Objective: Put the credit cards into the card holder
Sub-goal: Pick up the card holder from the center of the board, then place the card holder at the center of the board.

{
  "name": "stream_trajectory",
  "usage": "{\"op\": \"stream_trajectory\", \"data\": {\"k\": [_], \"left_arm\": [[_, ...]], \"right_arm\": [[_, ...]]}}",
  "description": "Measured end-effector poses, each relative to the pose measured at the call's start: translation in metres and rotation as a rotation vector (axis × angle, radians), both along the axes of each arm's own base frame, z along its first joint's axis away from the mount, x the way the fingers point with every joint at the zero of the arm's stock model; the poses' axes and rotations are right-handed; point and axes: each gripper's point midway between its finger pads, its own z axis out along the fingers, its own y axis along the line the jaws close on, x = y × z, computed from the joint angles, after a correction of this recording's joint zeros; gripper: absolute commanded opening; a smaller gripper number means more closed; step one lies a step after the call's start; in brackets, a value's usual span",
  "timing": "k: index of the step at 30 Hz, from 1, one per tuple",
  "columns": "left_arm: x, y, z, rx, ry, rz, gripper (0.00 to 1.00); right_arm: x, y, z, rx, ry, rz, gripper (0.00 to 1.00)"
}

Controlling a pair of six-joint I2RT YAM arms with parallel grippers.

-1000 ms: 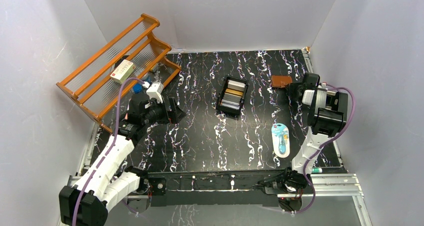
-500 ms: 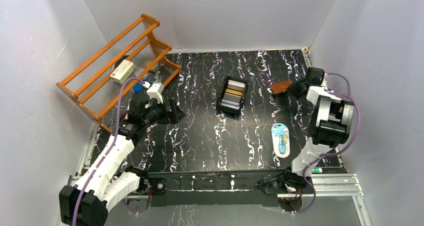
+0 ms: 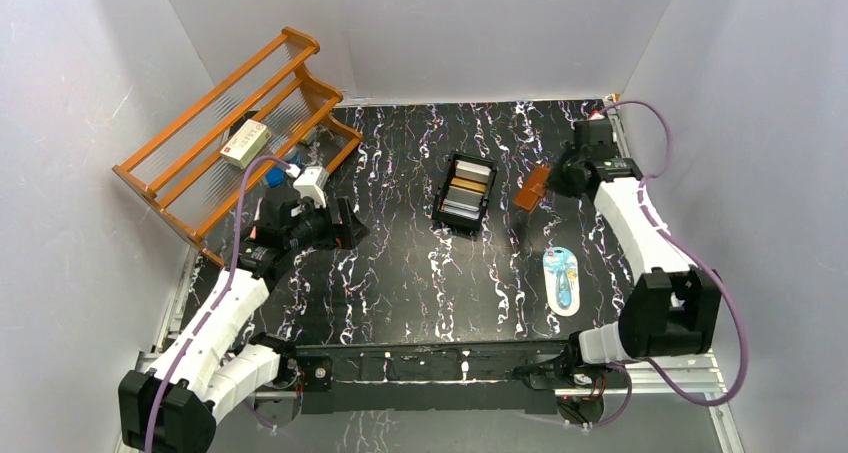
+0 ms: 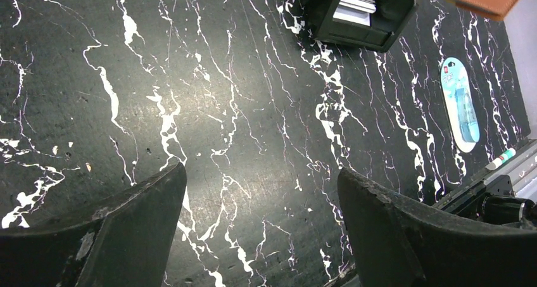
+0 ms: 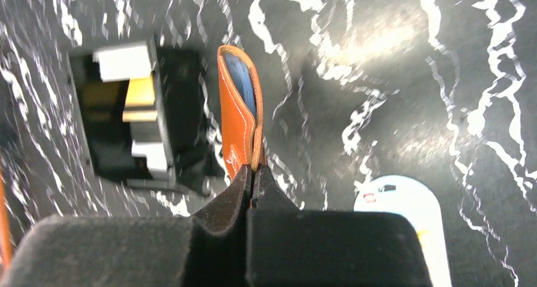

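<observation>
The card holder (image 3: 532, 188) is a brown leather wallet, lifted off the table and tilted on edge just right of the black tray. My right gripper (image 3: 556, 177) is shut on its lower edge. In the right wrist view the card holder (image 5: 237, 119) stands up from the gripper (image 5: 253, 173), with a blue inner sleeve showing at its top. The credit cards (image 3: 467, 190), gold, grey and white, lie stacked in the tray (image 3: 443, 191). My left gripper (image 3: 345, 223) hangs open over bare table at the left, its wrist view showing nothing inside the gripper (image 4: 261, 171).
A white-and-blue oblong packet (image 3: 562, 281) lies at the front right. An orange wooden rack (image 3: 200, 108) holding a small white box (image 3: 245, 141) stands at the back left. White walls close in the table on three sides, and a metal rail (image 3: 480, 358) runs along the near edge.
My right arm has picked the card holder up from the far right edge and swung it left toward the tray, its jaws now closed. The left arm has stayed put.
</observation>
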Motion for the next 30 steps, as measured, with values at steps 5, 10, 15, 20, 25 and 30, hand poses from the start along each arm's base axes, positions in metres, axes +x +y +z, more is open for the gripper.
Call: {"op": "stream_trajectory", "data": {"k": [5,10,15,20,25,30], "left_arm": [[0.0,0.002,-0.001,0.009,0.011,0.008,0.86],[0.0,0.004,0.002,0.016,0.013,0.017,0.85],[0.001,0.007,0.002,0.031,0.016,0.037,0.84],[0.002,0.02,0.004,0.068,0.004,0.096,0.84],[0.002,0.049,0.023,0.126,-0.082,0.237,0.85],[0.0,0.085,0.04,0.191,-0.143,0.418,0.86]], "right_arm": [[-0.046,0.053,0.01,-0.09,0.036,0.197,0.0],[-0.09,0.092,0.013,-0.176,0.063,0.344,0.0],[-0.123,0.115,0.003,-0.323,0.122,0.434,0.0],[-0.133,0.127,-0.009,-0.478,0.17,0.463,0.0],[-0.139,0.162,-0.028,-0.579,0.197,0.52,0.08],[-0.147,0.231,-0.065,-0.398,0.22,0.643,0.31]]}}
